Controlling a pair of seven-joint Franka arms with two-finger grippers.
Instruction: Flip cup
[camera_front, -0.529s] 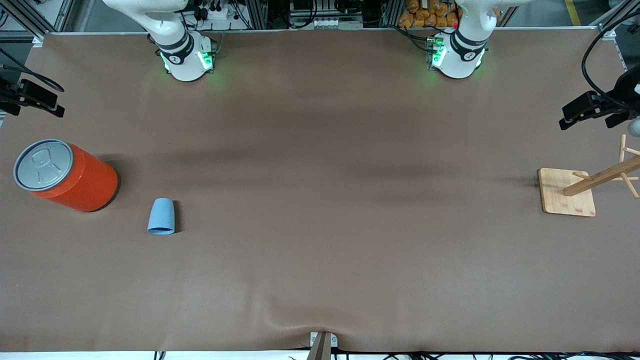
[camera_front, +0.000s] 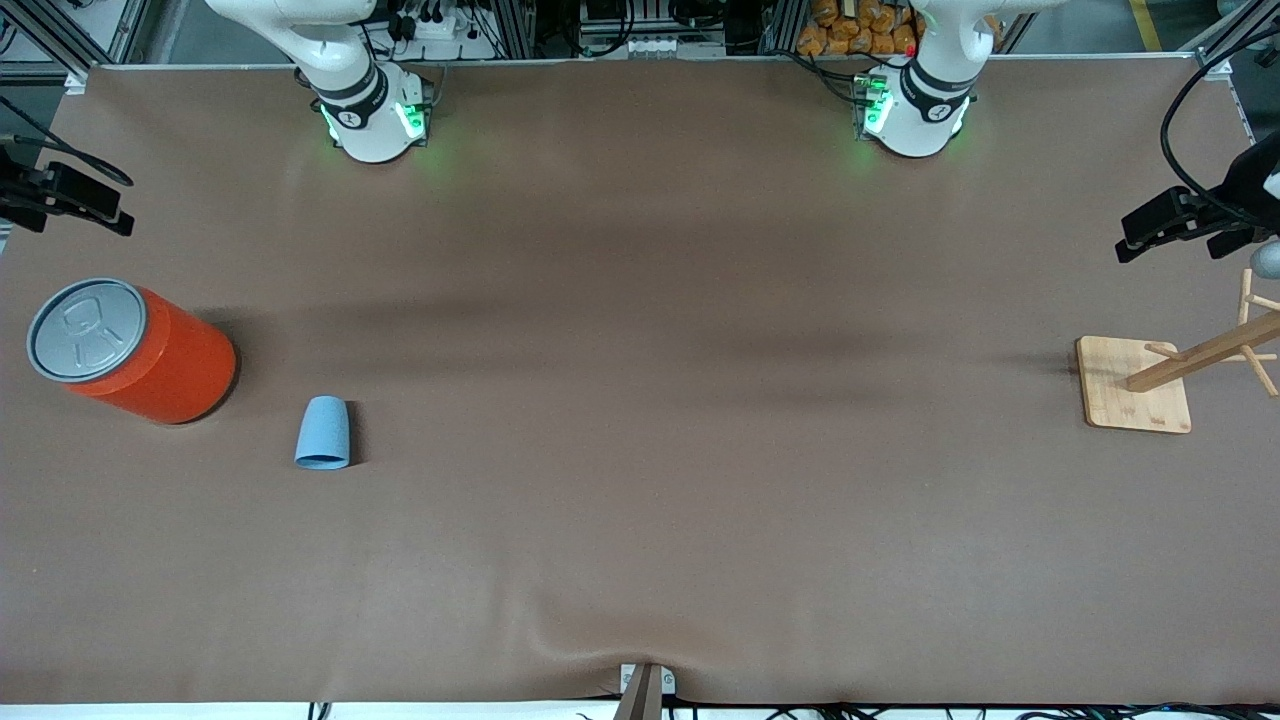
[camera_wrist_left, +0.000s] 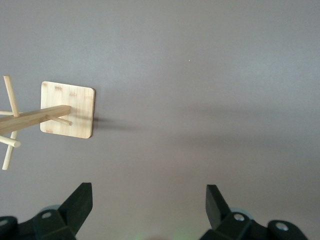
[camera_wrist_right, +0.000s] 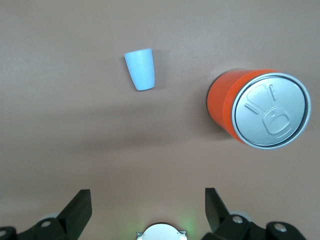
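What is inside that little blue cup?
Nothing can be seen in it. The cup lies on its side on the brown table, beside the orange can, its mouth open toward the front edge. Both claws are high up, away from it.

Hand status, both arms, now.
Left hand: open, holding nothing, high over the table.
Right hand: open, holding nothing; the cup lies untouched below.

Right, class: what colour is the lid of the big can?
Grey, a metallic silver-grey, on the orange can; its lid shows best in the right wrist view.
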